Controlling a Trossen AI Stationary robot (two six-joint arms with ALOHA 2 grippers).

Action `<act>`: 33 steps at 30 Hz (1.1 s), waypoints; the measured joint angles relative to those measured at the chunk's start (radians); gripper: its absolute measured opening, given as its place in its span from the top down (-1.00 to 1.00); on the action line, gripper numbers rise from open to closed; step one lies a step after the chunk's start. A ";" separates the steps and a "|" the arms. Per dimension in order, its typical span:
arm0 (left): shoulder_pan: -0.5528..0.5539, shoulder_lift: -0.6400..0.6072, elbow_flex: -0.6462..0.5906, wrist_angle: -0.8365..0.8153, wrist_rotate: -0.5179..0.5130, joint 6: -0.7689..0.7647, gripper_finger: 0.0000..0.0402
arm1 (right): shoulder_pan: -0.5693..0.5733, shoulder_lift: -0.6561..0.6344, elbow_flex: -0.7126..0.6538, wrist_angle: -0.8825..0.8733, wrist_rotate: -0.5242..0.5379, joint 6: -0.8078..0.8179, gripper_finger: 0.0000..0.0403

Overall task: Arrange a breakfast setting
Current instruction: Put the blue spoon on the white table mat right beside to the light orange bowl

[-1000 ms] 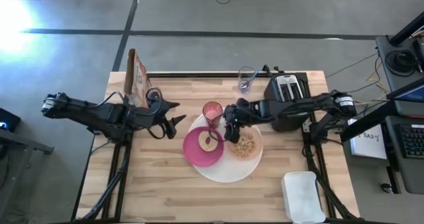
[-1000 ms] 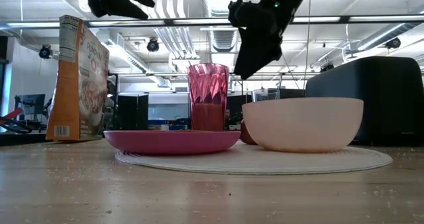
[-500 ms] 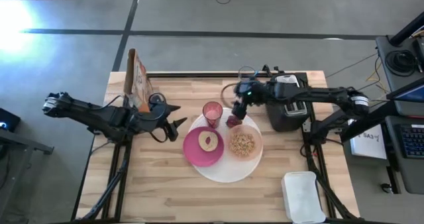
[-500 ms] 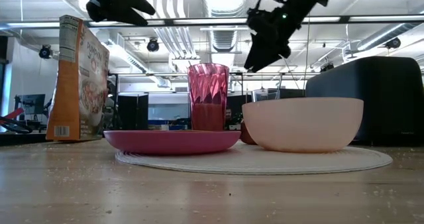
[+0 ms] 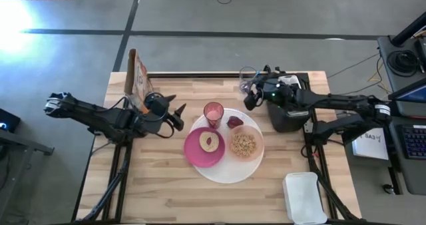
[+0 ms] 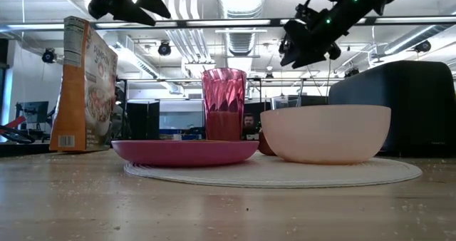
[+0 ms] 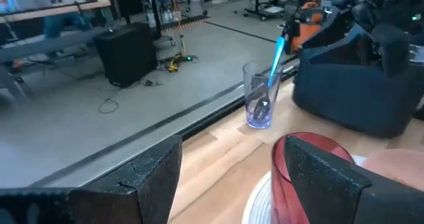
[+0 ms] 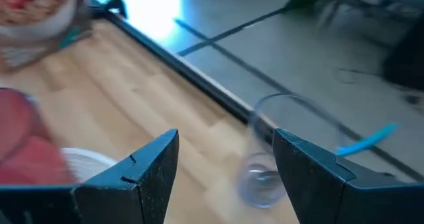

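A: While the right gripper (image 5: pixel 249 100) hangs just beside the clear glass (image 5: pixel 247 80), what is left to set?

B: The spoon (image 7: pixel 273 57). It stands teal handle up in that glass, at the back edge of the table (image 5: pixel 166 192), well apart from the white plate (image 5: pixel 229 173).

A: And what does the white plate carry?

B: The magenta plate (image 5: pixel 200 155) sits on its left part, the bowl (image 5: pixel 246 145) on its right; the cup (image 5: pixel 213 112) stands at its back rim, toward the glass.

A: State of the pincers?

B: Both stand part open and empty. The left gripper (image 5: pixel 176 112) hovers to the left of the white plate, near the cereal box (image 5: pixel 138 78).

A: How will the spoon handle?

B: Probably light, stiff and thin, likely smooth enough to slip. The handle leaning above the rim looks the best hold; a straight lift should spare the glass, which seems light and easily tipped. The toaster (image 5: pixel 289 102) stands close on the glass's right, leaving little room.
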 joint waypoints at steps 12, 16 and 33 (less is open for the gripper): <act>0.001 -0.024 0.000 -0.011 -0.134 0.016 -0.23 | -0.095 0.030 0.014 -0.017 0.105 0.227 -0.13; 0.002 -0.040 0.000 -0.054 -0.135 0.045 -0.23 | -0.185 0.036 0.014 -0.047 0.025 0.404 -0.09; 0.003 -0.137 -0.001 -0.228 -0.138 0.080 -0.23 | -0.228 0.097 0.024 -0.024 0.027 0.537 0.07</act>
